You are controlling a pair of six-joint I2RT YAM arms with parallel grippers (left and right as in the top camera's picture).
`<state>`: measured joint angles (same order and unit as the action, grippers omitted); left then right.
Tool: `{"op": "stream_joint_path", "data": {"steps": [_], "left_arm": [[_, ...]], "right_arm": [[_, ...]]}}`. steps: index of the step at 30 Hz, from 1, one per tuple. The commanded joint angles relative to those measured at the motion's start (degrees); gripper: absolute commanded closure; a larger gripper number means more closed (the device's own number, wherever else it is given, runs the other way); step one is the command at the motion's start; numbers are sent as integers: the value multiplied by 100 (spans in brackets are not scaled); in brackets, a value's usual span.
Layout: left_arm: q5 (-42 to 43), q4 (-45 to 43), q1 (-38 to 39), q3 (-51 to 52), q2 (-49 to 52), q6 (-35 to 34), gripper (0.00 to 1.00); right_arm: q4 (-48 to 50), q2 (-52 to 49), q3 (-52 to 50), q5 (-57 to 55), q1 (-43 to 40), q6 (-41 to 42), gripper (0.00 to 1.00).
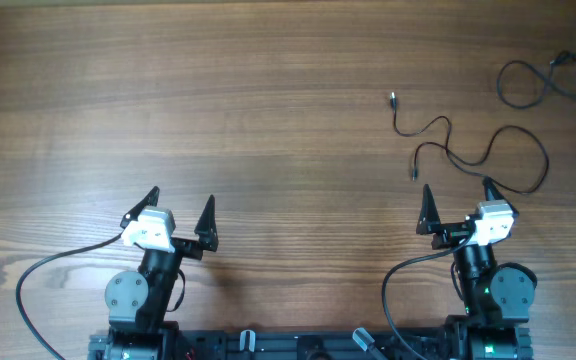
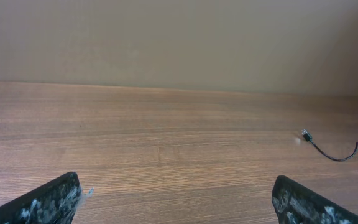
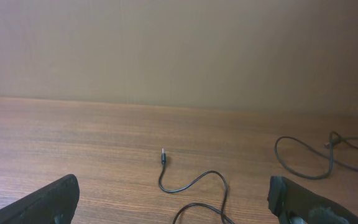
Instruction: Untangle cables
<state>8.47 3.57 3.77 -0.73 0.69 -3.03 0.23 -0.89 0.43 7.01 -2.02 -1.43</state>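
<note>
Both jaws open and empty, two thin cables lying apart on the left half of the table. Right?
Wrong side: the overhead view shows the nearer cable and the farther cable on the right half of the table. The rest holds.

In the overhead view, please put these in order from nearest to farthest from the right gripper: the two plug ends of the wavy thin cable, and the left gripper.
1. Lower plug end: just ahead of the right gripper, slightly to its left.
2. Upper plug end: farther up the table, also to the left.
3. Left gripper: far across, on the table's left side.
</note>
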Motion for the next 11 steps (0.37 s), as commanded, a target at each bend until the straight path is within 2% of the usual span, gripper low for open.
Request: {"op": "stream_joint_path", "data": {"steps": [1, 11], "left_arm": [[90, 2, 24, 42, -46, 129, 0], [90, 2, 24, 42, -48, 129, 0]], "right_arm": [[13, 61, -13, -79, 24, -48, 0], [13, 61, -13, -79, 24, -48, 0]]}}
